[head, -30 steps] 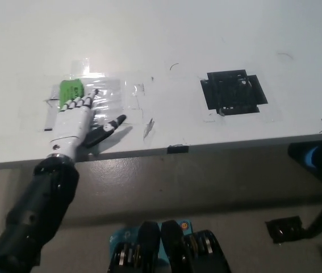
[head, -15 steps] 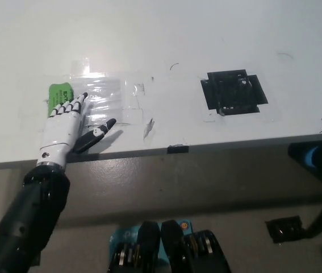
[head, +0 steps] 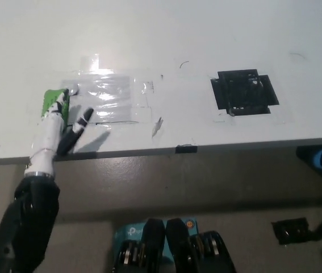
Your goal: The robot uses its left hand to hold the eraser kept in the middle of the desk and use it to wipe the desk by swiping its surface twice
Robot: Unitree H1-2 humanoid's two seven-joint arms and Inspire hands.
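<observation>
Left hand (head: 53,133) raised off the surface at the green eraser (head: 51,100), thumb splayed to the right. Eraser at the left end of the clear taped patch (head: 111,98), near the front edge, well apart from the black tape square (head: 245,92). For a clean swipe: even downward pressure, eraser kept flat, wrist steady, stroke parallel to the front edge and clear of it. Right hand not in view

One green eraser (head: 51,100), one white hand (head: 51,132), one desk (head: 206,34), one black taped square (head: 245,92)
</observation>
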